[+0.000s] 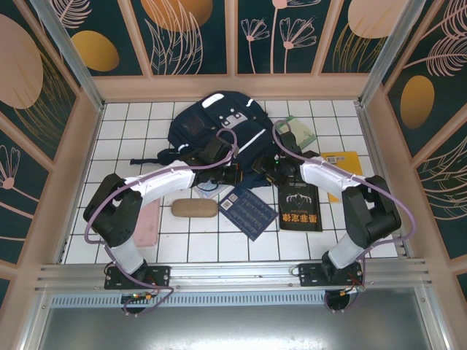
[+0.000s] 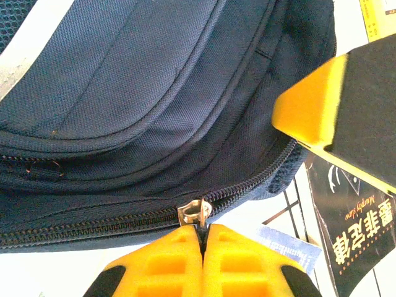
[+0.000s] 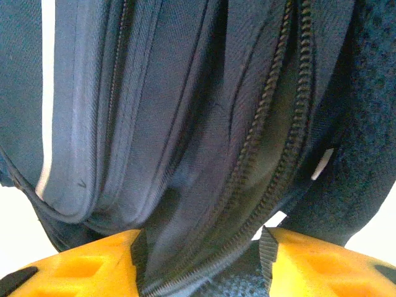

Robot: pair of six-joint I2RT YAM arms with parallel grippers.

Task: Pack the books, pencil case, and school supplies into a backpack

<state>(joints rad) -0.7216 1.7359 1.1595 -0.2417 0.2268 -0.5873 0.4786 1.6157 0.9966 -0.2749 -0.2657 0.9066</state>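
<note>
Backpack (image 1: pixel 219 127) lay flat at far-centre of the tiled table (image 1: pixel 124 131), zip edge toward the arms. Left gripper (image 2: pixel 202 238) had its fingers pressed together, pinching the metal zipper pull (image 2: pixel 195 211); zip teeth looked closed on the left side of it, parted on the right. Right gripper (image 3: pixel 201 272) had fingers spread w/ a fold of backpack fabric between them, beside the zip; whether they squeezed it couldn't be told. Nothing looked packed yet: black book (image 1: pixel 299 208), navy book (image 1: pixel 248 211), yellow book (image 1: pixel 341 162), green book (image 1: pixel 299 130), tan pouch (image 1: pixel 195 208) & pink case (image 1: pixel 148 222) all lay out on the tiles near the bag. Judged stage: very early, opening the bag; all loading & zipping up left to do
</note>
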